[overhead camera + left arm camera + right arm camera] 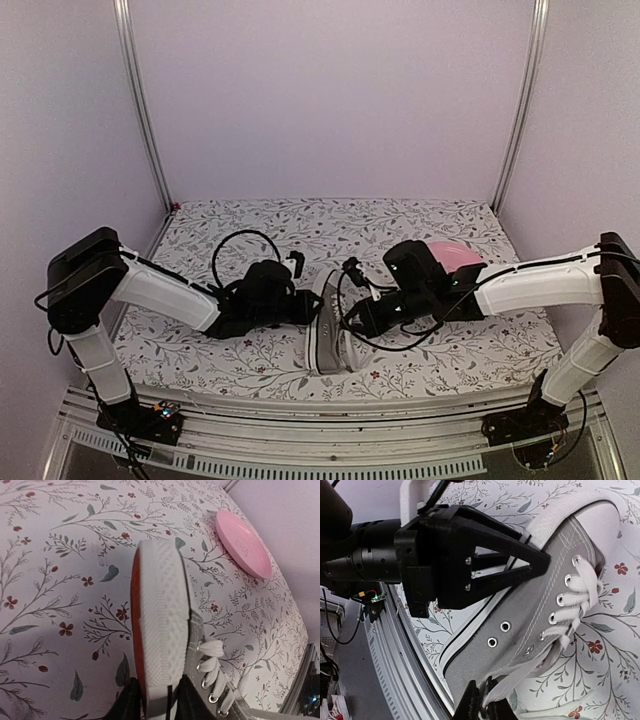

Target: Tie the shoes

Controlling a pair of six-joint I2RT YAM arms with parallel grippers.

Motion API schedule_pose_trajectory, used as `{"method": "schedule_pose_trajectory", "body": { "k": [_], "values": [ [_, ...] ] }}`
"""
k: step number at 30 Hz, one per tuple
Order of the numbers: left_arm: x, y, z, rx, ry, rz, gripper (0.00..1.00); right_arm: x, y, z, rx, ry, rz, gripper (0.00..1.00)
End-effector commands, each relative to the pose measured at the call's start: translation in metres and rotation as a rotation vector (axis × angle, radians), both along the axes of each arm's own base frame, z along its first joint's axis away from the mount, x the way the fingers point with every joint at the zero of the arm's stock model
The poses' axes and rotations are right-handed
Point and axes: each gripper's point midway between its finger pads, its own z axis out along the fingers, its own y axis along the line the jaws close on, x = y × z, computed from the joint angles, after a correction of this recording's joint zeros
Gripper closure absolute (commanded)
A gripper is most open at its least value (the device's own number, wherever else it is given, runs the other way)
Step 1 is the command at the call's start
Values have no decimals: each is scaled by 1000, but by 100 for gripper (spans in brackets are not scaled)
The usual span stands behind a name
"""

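The sneaker (328, 340) lies mid-tabletop (470, 352) between the arms, with the left claw (157, 707) clenched on its sole edge, apparently to steady it, while the right claw (482, 706), barely in view, seems to pinch a white lace (509, 684) for pulling.

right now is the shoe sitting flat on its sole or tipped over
Tipped on its side: the shoe shows its orange underside facing sideways, not down, and the left gripper is clamped across its sole.
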Motion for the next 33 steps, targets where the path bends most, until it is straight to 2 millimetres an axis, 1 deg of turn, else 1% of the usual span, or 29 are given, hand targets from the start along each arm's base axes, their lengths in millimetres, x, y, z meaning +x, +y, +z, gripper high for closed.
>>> {"method": "schedule_pose_trajectory", "body": {
  "k": [1,2,4,7,10,12,14,16,17,18,20,21,23,25,26,27,28,30,31,33],
  "values": [
    [9,36,10,15,-26,91,55,3,23,16,96,8,34,80],
    [9,46,12,32,-35,113,46,4,26,18,100,5,37,70],
    [8,62,19,60,-56,147,33,8,24,22,90,-12,18,49],
    [6,85,30,121,-83,187,23,17,12,33,60,-67,-43,32],
    [4,105,38,181,-112,224,17,22,-13,42,33,-114,-115,19],
    [3,115,45,209,-135,243,14,26,-33,42,8,-126,-175,15],
    [1,113,58,207,-164,213,14,33,-58,38,-31,-130,-262,14],
    [-6,96,71,197,-202,134,16,37,-84,33,-46,-123,-348,12],
    [-10,81,77,190,-219,81,17,39,-96,29,-50,-115,-379,12],
    [-15,64,81,186,-229,20,18,42,-107,24,-50,-100,-415,11],
    [-30,24,82,194,-239,-126,22,47,-129,15,-55,-70,-483,11],
    [-39,3,81,204,-249,-199,23,50,-140,11,-58,-58,-516,11],
    [-59,-39,74,224,-256,-352,24,54,-159,6,-54,-42,-572,11],
    [-80,-81,60,232,-241,-515,24,60,-177,4,-44,-30,-631,11],
    [-92,-99,52,243,-236,-576,26,61,-182,4,-32,-22,-654,11],
    [-98,-113,43,262,-230,-620,28,63,-187,6,-21,-20,-671,11],
    [-103,-126,38,277,-233,-656,31,64,-190,7,-8,-17,-687,11],
    [-110,-146,19,312,-230,-707,39,65,-196,12,20,-17,-710,11],
    [-111,-151,10,323,-225,-724,41,66,-199,14,29,-21,-721,10],
    [-112,-162,-2,325,-214,-751,46,67,-205,18,44,-28,-742,9]
  ]
}}
